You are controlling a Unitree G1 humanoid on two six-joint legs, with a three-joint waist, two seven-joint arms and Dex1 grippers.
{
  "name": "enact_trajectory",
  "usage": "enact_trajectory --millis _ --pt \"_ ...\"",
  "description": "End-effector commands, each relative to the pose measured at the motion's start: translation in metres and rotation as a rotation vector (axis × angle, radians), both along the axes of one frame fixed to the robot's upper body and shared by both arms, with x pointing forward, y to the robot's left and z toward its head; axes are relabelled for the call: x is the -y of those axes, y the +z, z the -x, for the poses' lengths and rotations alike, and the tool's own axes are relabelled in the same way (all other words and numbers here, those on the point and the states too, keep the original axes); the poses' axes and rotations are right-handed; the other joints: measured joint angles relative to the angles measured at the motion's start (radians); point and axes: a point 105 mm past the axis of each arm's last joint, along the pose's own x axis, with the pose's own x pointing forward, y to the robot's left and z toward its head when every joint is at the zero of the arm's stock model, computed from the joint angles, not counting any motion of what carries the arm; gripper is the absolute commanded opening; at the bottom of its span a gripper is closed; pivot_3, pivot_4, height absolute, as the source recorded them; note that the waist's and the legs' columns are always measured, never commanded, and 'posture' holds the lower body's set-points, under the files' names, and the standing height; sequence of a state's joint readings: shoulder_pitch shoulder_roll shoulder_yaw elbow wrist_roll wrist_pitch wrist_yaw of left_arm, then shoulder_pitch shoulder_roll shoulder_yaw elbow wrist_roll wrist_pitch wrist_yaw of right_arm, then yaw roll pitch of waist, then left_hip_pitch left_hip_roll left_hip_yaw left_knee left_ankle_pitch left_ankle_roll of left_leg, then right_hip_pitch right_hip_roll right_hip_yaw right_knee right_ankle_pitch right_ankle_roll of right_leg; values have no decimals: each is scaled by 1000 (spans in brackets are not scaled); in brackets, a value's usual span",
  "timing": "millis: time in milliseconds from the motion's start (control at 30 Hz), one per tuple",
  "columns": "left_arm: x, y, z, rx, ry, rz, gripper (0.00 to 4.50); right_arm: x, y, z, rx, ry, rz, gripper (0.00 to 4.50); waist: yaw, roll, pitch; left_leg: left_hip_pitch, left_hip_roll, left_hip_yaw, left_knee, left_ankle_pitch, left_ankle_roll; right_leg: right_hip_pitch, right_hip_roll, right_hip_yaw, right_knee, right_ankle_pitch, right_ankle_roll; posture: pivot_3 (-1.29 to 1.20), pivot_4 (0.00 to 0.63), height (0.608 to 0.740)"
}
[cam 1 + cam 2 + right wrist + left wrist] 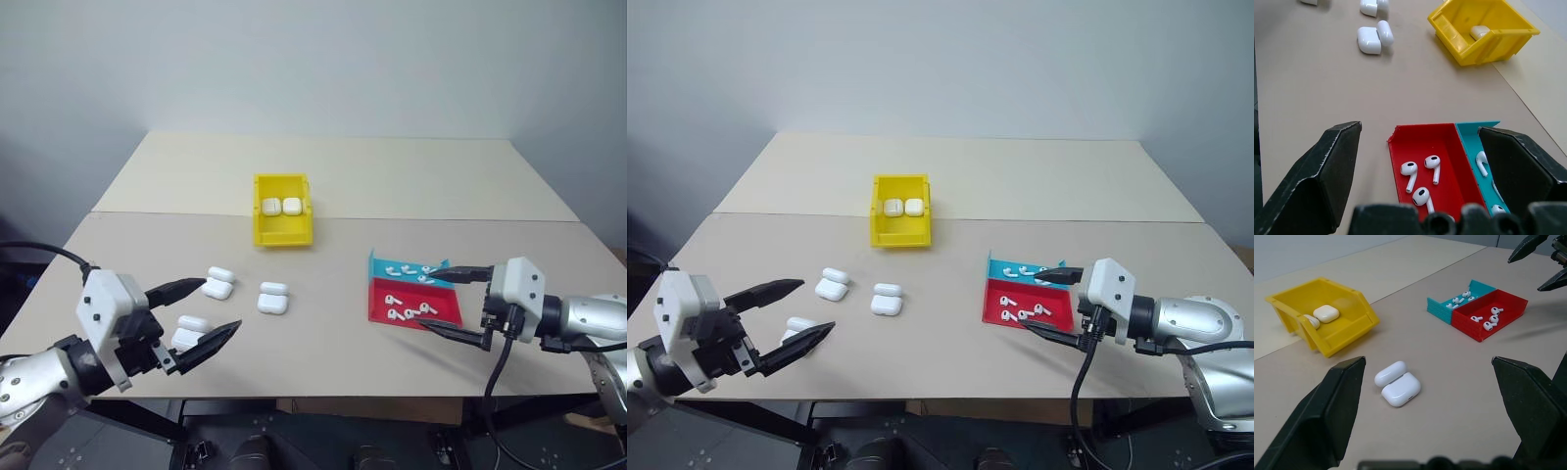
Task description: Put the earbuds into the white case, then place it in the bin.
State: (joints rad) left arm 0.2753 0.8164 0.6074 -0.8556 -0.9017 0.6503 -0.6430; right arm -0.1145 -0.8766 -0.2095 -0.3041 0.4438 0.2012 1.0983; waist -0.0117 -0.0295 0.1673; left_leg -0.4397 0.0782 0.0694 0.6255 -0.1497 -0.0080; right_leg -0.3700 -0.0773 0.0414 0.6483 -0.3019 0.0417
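While both claws stand spread wide and hold nothing, the tiny glossy white earbuds [1420, 172] lie in the flat red plastic tray [443, 309] and the adjoining teal tray [390, 267], directly ahead of and between the fingers of the right gripper [449, 303], which is the nearer arm to them. The open small glossy white rounded charging case [1398, 383] lies on the beige table [333, 343] ahead of the left gripper [201, 318], its long axis running across that claw's line. The bright yellow rectangular plastic bin [282, 232], already containing two closed cases, stands farther back, between the arms.
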Motion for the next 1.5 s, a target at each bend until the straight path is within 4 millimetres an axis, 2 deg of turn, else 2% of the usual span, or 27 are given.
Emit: enact_trajectory --millis 33,300,400,533,633,833,1000,1100,1300,1500 --pt "6 7 3 41 -29 -7 4500 -2 11 -1 54 8 -8 4450 0 0 0 0 0 0 0 0 0 0 0 0 0 0 0 0 150 740" --pt "2 3 3 5 -6 -31 4500 -5 12 -2 56 17 -12 4450 0 0 0 0 0 0 0 0 0 0 0 0 0 0 0 0 150 740" --pt "-4 6 -2 6 25 -41 4500 -6 12 -2 57 19 -18 4450 0 0 0 0 0 0 0 0 0 0 0 0 0 0 0 0 150 740" --pt "-8 4 -5 -15 31 -151 4500 -8 15 -3 58 17 -32 4450 0 0 0 0 0 0 0 0 -1 -1 0 0 0 0 0 0 150 740" --pt "-7 4 -7 28 27 -228 4500 -13 24 -7 68 17 -76 4450 -1 0 0 0 0 1 0 -1 -2 -2 0 0 0 0 0 0 150 740" --pt "-12 2 -20 21 89 -230 4500 -26 51 -14 99 14 -145 4450 -2 0 0 0 2 3 -1 -1 -1 -2 1 1 0 1 -2 0 150 740" --pt "-14 -12 -18 -170 85 -301 4500 -29 59 -14 107 -29 -173 4450 2 -1 0 -2 2 3 -1 0 0 -2 0 0 0 4 3 0 150 740" --pt "-20 -13 -20 -256 118 -346 4500 -31 58 -12 96 -39 -186 4450 1 0 0 -3 2 4 -1 -1 -1 -9 0 1 1 4 3 0 150 740" --pt "-50 -9 -38 -501 327 -284 4500 -36 48 -10 59 -58 -224 4450 0 -1 1 -3 2 4 -1 1 1 -10 1 1 3 5 6 0 150 740" --pt "-44 -12 -33 -565 339 -347 4500 -46 42 -11 42 -57 -267 4450 -2 -2 1 -10 0 4 0 1 2 -16 1 5 13 4 7 0 150 740"
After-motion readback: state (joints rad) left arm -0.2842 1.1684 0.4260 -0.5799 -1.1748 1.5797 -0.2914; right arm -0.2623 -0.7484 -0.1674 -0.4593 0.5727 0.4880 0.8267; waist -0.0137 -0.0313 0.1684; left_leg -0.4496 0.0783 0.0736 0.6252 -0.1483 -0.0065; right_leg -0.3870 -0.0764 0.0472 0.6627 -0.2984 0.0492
